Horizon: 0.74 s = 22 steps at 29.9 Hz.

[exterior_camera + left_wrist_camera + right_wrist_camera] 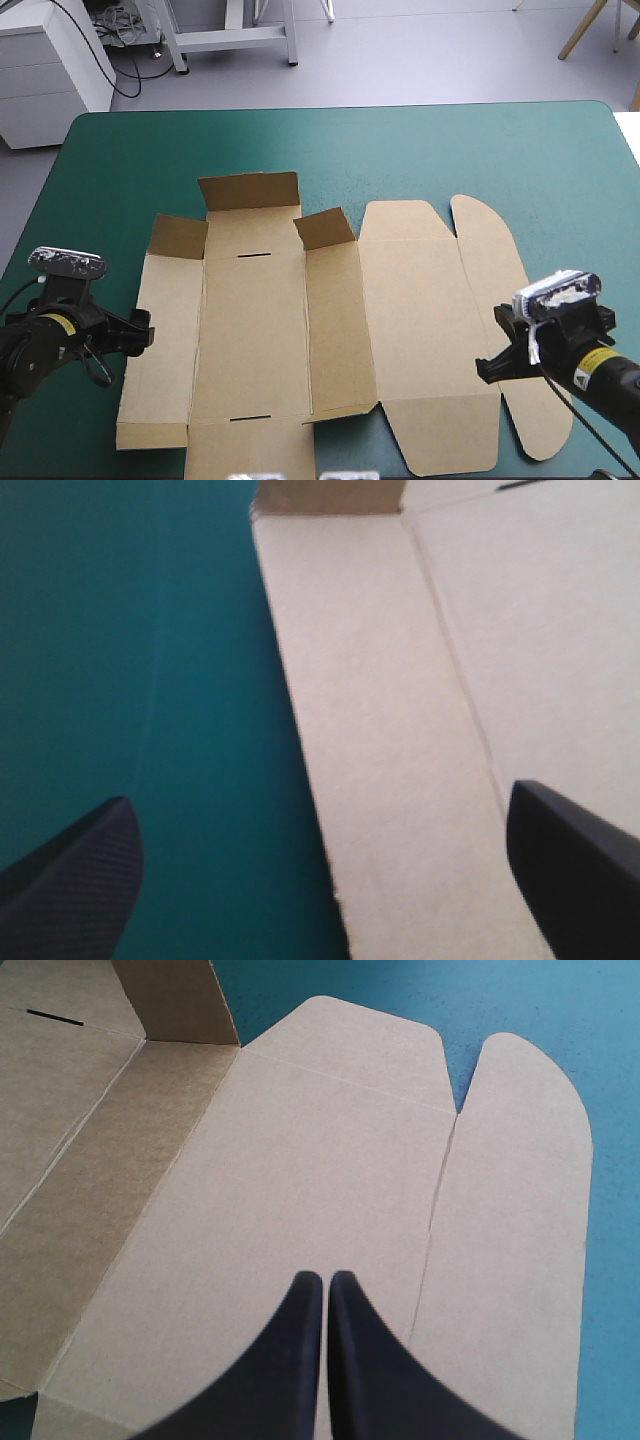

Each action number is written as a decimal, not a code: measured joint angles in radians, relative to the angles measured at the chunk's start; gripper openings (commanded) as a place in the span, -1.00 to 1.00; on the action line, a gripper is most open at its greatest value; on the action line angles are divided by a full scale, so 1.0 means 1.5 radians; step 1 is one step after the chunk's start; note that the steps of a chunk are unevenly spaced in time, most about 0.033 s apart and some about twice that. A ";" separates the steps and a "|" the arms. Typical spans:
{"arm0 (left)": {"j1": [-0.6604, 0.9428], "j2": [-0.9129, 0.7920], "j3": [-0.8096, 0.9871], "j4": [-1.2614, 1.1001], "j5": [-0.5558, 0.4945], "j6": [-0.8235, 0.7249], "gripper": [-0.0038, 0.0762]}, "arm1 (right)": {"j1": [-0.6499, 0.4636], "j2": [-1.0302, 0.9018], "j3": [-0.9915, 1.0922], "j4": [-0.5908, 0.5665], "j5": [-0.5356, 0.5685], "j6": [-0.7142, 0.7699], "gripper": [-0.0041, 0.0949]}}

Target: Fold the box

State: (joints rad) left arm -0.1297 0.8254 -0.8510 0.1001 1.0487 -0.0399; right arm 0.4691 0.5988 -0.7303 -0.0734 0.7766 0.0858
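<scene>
The brown box [330, 320] lies as a cut sheet, mostly flat, on the middle of the teal-green cover. Three small flaps at its far side stand partly raised, the widest one [250, 190] behind the slotted panel. My left gripper [140, 333] hovers at the sheet's left edge, open. In the left wrist view that gripper [318, 795] straddles the outer left panel [400, 730] and its edge. My right gripper [492, 368] is shut, over the sheet's right part. In the right wrist view its tips [325, 1280] point across the wide lid panel [300, 1160], the rounded tab [520, 1190] beside it.
Bare teal-green cover [400, 140] stretches beyond the box to the table's far edge and along both sides. The sheet's near flaps [250, 450] reach the table's front edge. A strip of cover [150, 680] lies just left of the box's edge.
</scene>
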 measured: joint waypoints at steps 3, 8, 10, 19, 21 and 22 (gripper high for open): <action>0.003 0.030 -0.001 0.016 0.023 -0.005 0.84 | 0.000 -0.042 0.018 0.000 0.003 0.001 -0.93; 0.064 0.057 -0.001 -0.024 0.041 0.022 0.84 | 0.000 -0.089 0.041 -0.006 0.007 0.001 -0.93; 0.117 0.070 -0.001 -0.071 0.046 0.060 0.84 | 0.000 -0.096 0.044 -0.008 0.015 0.002 -0.93; 0.395 0.187 0.014 -0.371 0.112 0.303 0.84 | 0.000 -0.102 0.044 -0.008 0.021 0.002 -0.93; 0.421 0.216 0.017 -0.399 0.114 0.327 0.84 | 0.000 -0.102 0.044 -0.008 0.021 0.002 -0.93; 0.429 0.234 0.020 -0.408 0.112 0.337 0.84 | 0.000 -0.102 0.044 -0.008 0.021 0.002 -0.93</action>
State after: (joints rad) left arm 0.5142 1.1765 -0.8217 -0.5112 1.2172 0.4653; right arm 0.4691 0.4457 -0.6647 -0.0851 0.8078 0.0889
